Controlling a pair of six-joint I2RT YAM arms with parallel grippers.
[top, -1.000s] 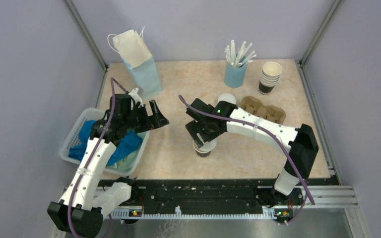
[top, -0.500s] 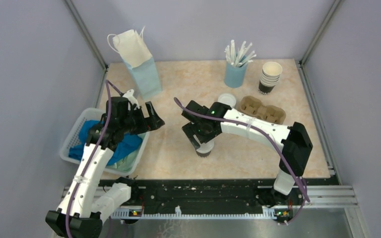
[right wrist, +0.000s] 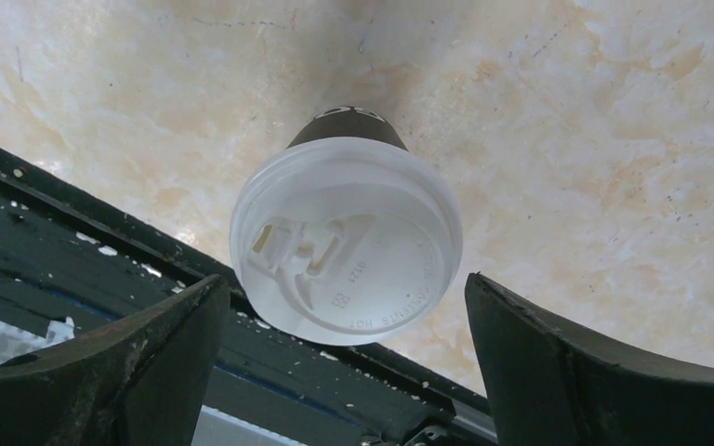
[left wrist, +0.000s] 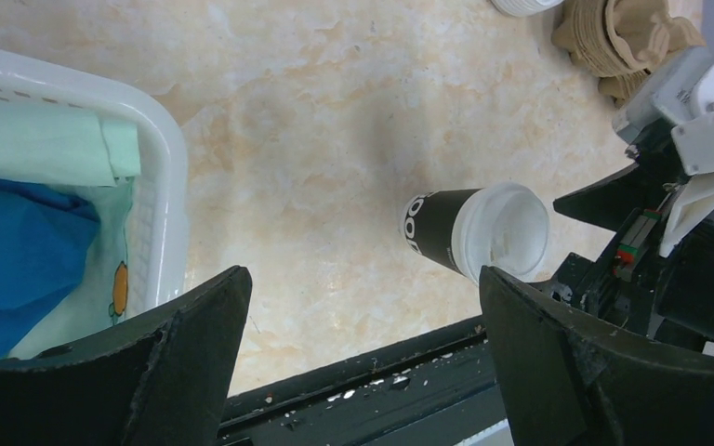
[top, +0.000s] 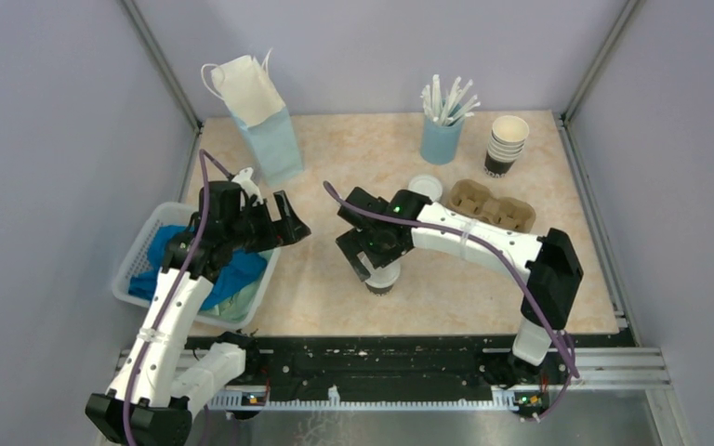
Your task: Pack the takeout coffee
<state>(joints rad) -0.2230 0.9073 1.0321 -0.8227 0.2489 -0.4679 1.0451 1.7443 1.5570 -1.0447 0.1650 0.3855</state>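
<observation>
Where the takeout coffee [top: 381, 282] stands: upright on the table [top: 335, 158], at about 6 o'clock from the table's middle in the top view, close to the near edge and the black rail [top: 381, 358].
Look of the coffee: dark body with white lettering and a white dome lid pressed on; the lid's sip hole and raised print show in the right wrist view.
Right gripper [right wrist: 344, 288]: directly above the cup and pointing down, jaws spread wide; the lid sits between the two fingers with a gap on either side, touching neither.
Right arm: reaches from its base at 5 o'clock across to the cup.
Left gripper [left wrist: 363, 283]: jaws wide apart and holding nothing, hovering over the 3 o'clock rim of the basket; the coffee lies ahead of it, well apart.
Basket [top: 135, 269]: white, at 8 o'clock by the table's left edge, holding a blue cloth [top: 237, 269] and a pale green cloth [left wrist: 46, 153].
Paper bag [top: 270, 139]: light blue with a white upper part, upright at 11 o'clock.
Straw holder [top: 441, 141]: blue cup full of white sticks, at 12 to 1 o'clock near the far edge.
Stack of paper cups [top: 506, 144]: lidless, at 1 o'clock, just beside the holder.
Cup carrier [top: 497, 208]: brown pulp, at 3 o'clock from the middle.
Loose lid [top: 425, 186]: white and round, just beside the carrier's 9 o'clock end.
</observation>
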